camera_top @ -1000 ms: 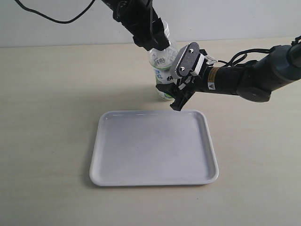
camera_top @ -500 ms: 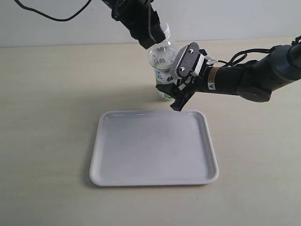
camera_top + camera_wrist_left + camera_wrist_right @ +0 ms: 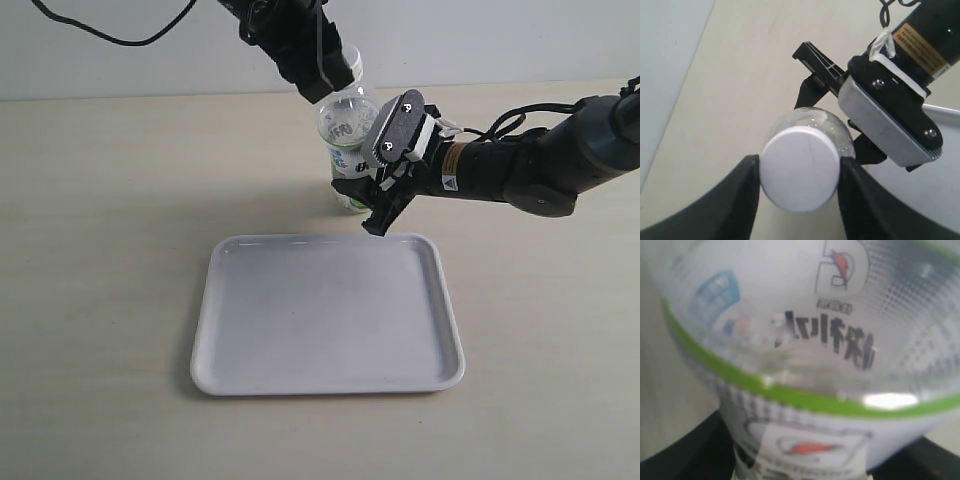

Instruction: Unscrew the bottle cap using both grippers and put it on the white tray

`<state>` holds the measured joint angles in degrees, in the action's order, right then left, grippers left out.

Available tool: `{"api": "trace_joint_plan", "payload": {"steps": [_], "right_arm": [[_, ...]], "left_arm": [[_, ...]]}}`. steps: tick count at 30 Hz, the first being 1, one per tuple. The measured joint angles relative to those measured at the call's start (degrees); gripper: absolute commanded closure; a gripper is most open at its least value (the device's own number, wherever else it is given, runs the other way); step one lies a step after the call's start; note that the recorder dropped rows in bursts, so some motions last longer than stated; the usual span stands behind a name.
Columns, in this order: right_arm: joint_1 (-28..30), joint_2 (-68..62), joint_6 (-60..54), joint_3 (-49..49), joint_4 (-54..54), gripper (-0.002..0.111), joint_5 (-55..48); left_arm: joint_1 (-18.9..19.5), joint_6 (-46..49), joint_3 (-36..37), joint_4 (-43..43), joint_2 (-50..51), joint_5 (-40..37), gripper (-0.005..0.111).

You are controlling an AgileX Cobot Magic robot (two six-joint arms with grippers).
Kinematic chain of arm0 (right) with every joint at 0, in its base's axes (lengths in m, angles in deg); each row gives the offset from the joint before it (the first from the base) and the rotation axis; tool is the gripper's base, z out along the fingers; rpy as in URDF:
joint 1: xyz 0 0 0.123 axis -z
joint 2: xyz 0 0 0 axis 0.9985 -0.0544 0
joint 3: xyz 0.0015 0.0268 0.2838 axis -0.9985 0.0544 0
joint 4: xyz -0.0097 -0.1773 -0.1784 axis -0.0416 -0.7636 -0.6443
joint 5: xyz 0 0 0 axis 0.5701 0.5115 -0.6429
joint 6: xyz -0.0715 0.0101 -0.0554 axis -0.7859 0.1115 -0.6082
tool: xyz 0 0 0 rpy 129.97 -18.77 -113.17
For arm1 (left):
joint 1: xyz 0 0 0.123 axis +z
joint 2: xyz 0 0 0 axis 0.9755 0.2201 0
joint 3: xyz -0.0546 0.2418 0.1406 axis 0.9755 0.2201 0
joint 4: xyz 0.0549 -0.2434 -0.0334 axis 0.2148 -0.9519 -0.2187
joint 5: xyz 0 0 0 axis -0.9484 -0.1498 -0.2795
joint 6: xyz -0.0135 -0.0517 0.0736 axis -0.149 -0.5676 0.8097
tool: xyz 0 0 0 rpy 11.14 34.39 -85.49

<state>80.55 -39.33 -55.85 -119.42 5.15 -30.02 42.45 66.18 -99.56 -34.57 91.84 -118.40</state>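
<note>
Jaws: left gripper [image 3: 328,72] comes down from above w/ both fingers [image 3: 747,200] pressed on opposite sides of the bottle cap [image 3: 799,172], so narrow and clamped on it. The right gripper [image 3: 362,205] comes in from the side, jaws closed round the lower, labelled body of the bottle [image 3: 347,150], bracing it. White tray [image 3: 325,315] lies flat on the table [image 3: 100,250], nothing on it, just on the camera side of the bottle's foot. Bottle stands upright, long axis vertical, so the cap's screw axis runs straight up into the left wrist; the twist prob. goes abt that line, then a lift. Cap sits on the neck; loosened or not, can't tell. Left arm has the cap, so I'd expect it to carry it fwd to the tray.
</note>
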Motion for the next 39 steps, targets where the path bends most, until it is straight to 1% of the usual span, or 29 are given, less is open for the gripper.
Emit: {"api": "trace_joint_plan", "payload": {"steps": [7,20,26,34,39], "right_arm": [[0.00,0.00,0.00,0.00,0.00,0.108,0.00],[0.00,0.00,0.00,0.00,0.09,0.108,-0.10],[0.00,0.00,0.00,0.00,0.09,0.108,-0.10],[0.00,0.00,0.00,0.00,0.09,0.108,-0.10],[0.00,0.00,0.00,0.00,0.09,0.108,-0.10]], "left_arm": [[0.00,-5.56,0.00,-0.11,0.00,0.00,0.107],[0.00,-28.56,0.00,-0.11,0.00,0.09,0.107],[0.00,-34.46,0.00,-0.11,0.00,0.09,0.107],[0.00,-44.95,0.00,-0.97,0.00,-0.11,0.107],[0.00,-47.99,0.00,-1.38,0.00,-0.11,0.107]]}}
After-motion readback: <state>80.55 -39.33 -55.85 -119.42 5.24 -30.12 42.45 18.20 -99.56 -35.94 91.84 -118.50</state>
